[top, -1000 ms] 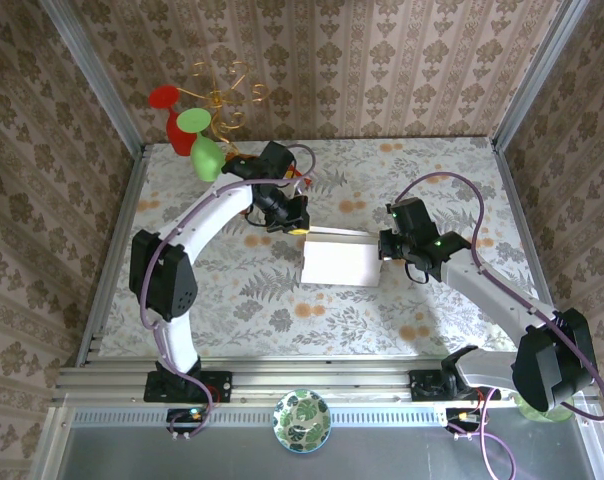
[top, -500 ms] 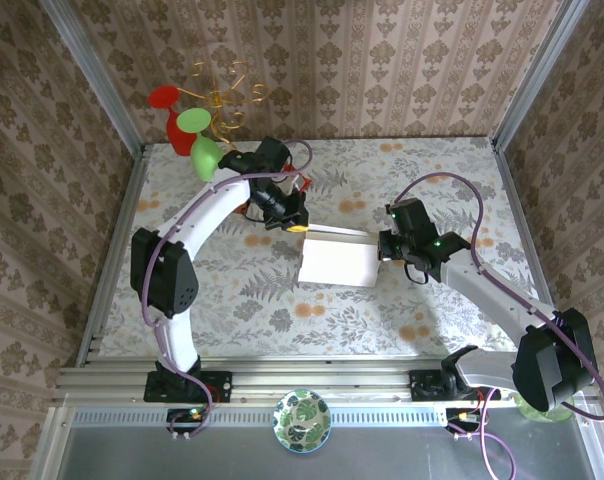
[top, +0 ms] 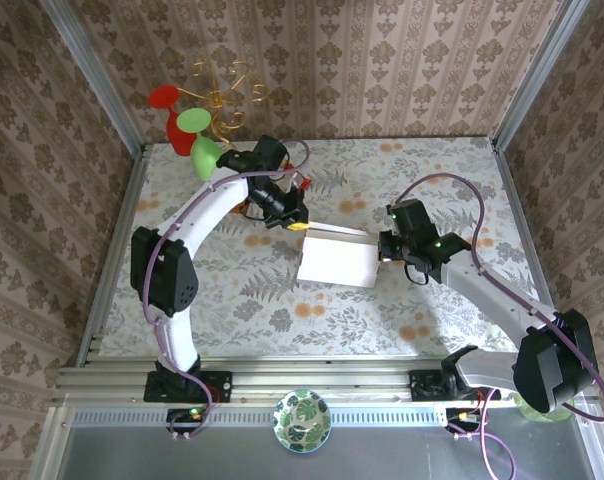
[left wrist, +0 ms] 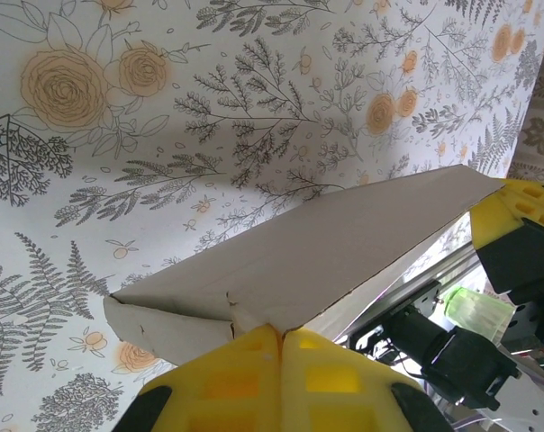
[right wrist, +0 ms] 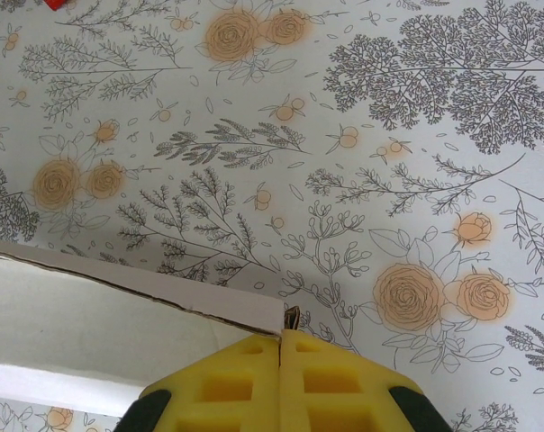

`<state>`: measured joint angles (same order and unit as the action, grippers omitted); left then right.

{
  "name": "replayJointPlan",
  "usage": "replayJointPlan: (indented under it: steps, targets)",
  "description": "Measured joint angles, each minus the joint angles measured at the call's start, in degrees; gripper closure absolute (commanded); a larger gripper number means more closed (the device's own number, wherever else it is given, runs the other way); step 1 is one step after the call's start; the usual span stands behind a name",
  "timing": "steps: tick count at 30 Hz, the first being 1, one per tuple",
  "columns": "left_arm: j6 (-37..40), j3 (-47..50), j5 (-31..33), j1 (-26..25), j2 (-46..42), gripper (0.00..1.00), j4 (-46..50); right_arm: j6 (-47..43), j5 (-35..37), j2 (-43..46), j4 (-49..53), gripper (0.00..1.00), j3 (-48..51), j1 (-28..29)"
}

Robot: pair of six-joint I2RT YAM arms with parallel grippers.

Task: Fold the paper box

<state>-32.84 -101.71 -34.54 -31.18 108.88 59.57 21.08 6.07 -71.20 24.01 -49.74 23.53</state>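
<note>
The off-white paper box [top: 337,262] is held above the middle of the flowered table between both arms. My left gripper [top: 295,225] is shut on its far left corner. In the left wrist view the yellow fingers [left wrist: 245,378] pinch the cardboard edge of the paper box [left wrist: 326,243], whose panel slopes away to the right with a small flap below left. My right gripper [top: 382,247] is shut on the right edge. From the right wrist, my right gripper [right wrist: 281,335] meets at the corner of the paper box [right wrist: 101,310], where the layers gape slightly.
A red and green ornament [top: 192,130] with gold wire curls stands at the back left corner. A patterned bowl [top: 301,420] sits on the metal ledge in front of the arm bases. Wallpapered walls close three sides of the flowered table [top: 422,310].
The left gripper has drawn slightly back and left with its corner, and the box has shifted and tilted a little with it. The right gripper has hardly moved.
</note>
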Motion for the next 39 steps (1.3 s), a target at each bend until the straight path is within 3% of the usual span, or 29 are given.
replayJointPlan:
  steps: [39]
  targets:
    - [-1.44, 4.46, -3.63, 0.96, -0.2, 1.0, -4.42, 0.24, 0.44, 0.79, -0.46, 1.0, 1.01, 0.0]
